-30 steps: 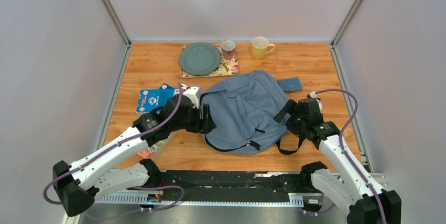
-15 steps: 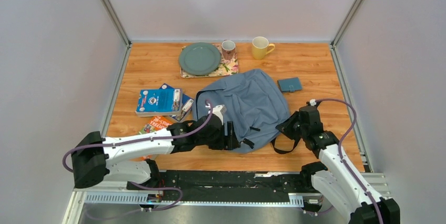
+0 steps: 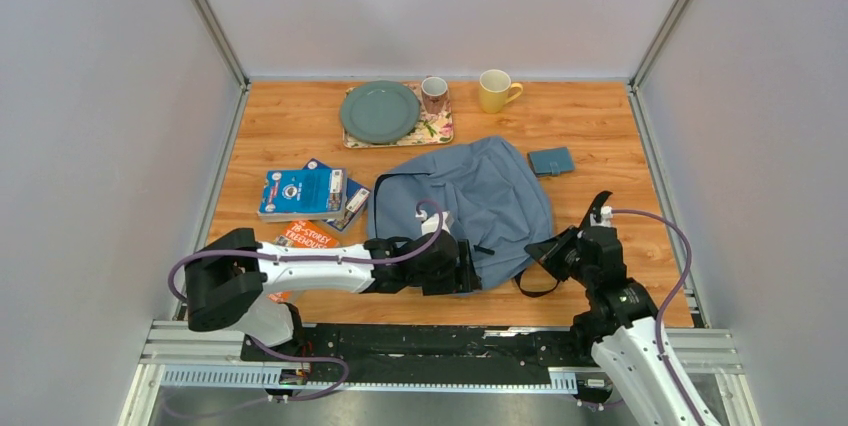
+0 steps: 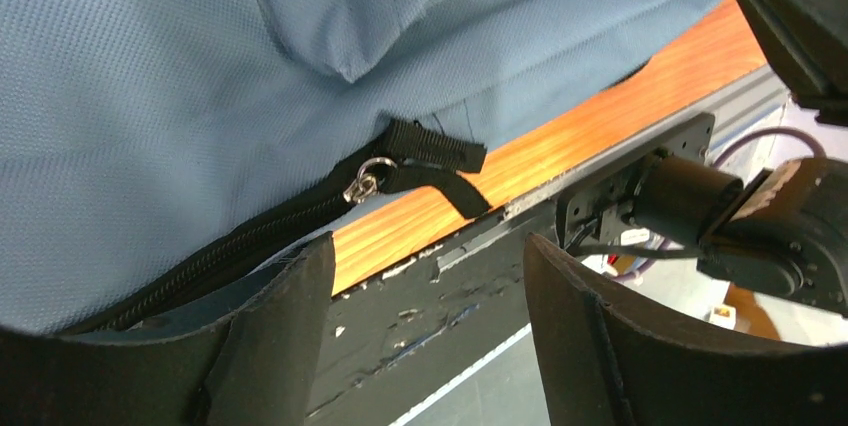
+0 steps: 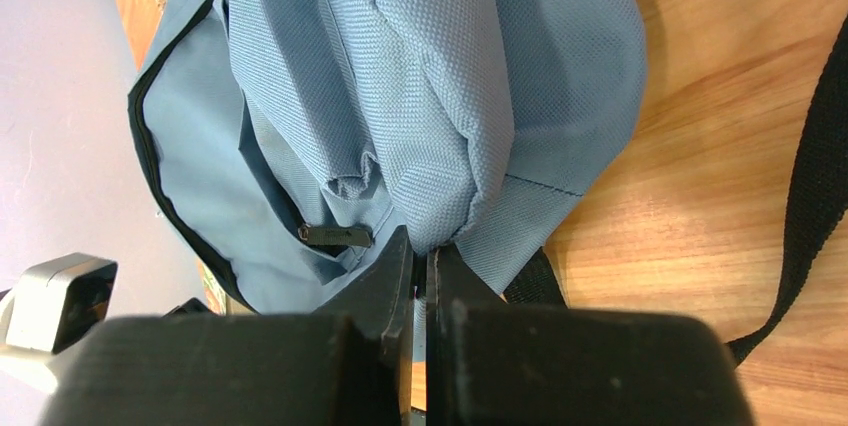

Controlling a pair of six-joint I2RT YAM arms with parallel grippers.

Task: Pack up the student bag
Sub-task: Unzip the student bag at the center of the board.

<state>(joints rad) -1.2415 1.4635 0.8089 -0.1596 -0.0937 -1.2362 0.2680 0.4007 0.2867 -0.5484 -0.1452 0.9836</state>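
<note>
The student bag [image 3: 480,196], a soft grey-blue backpack with black straps, lies flat in the middle of the wooden table [image 3: 290,131]. My right gripper [image 3: 541,249] is at the bag's near right corner. In the right wrist view it [image 5: 424,249] is shut, with a fold of the bag's fabric [image 5: 450,126] pinched between its fingers. My left gripper [image 3: 469,266] is at the bag's near edge and stands open [image 4: 428,243] with nothing in it. It sits just below the black zipper pull [image 4: 362,187] and its strap tab [image 4: 440,152].
A blue book [image 3: 300,189] and an orange book [image 3: 303,236] lie left of the bag. A small teal case [image 3: 551,161] lies at its far right. At the back are a green plate [image 3: 379,111] on a floral tray, a patterned mug [image 3: 434,94] and a yellow mug [image 3: 494,90].
The right gripper has shut on the bag's corner and drawn back toward the near edge. The left arm has swung from the bag's left side to its near edge, and the bag has shifted.
</note>
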